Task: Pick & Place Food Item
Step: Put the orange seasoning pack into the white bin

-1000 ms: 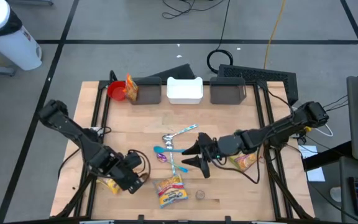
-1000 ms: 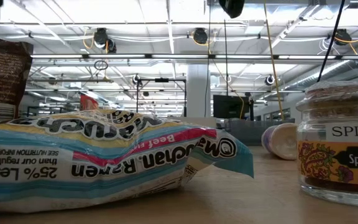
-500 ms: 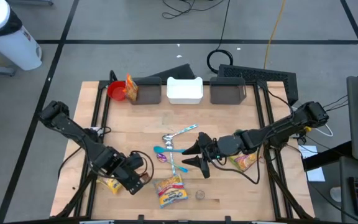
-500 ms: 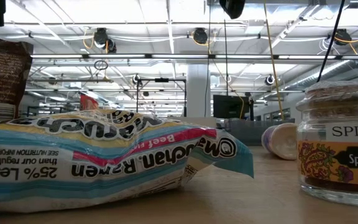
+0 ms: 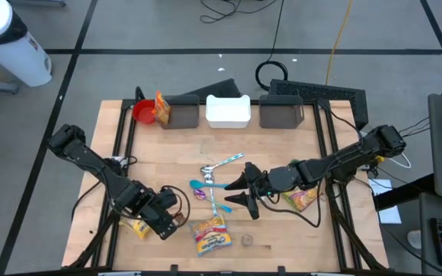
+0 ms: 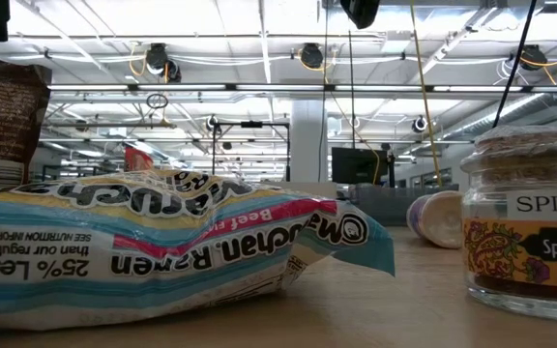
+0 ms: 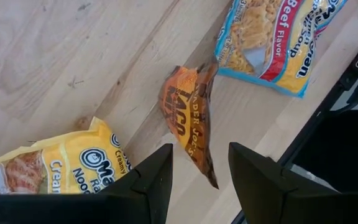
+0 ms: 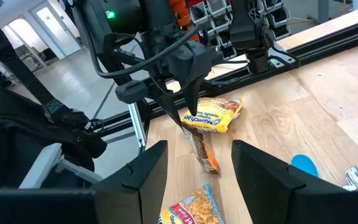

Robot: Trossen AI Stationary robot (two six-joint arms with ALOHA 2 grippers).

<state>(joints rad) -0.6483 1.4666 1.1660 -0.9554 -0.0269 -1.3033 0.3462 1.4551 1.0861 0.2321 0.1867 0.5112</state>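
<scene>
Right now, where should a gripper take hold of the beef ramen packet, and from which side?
Probably by its thin sealed end strip, coming down from above. The beef ramen packet lies flat on the table, so its broad face gives nothing to pinch, and the noodle block looks wide and brittle. The crimped end is flat and free of neighbours.

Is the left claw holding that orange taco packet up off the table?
No. In the right wrist view the left gripper is open above the taco packet, which rests on the table.
</scene>
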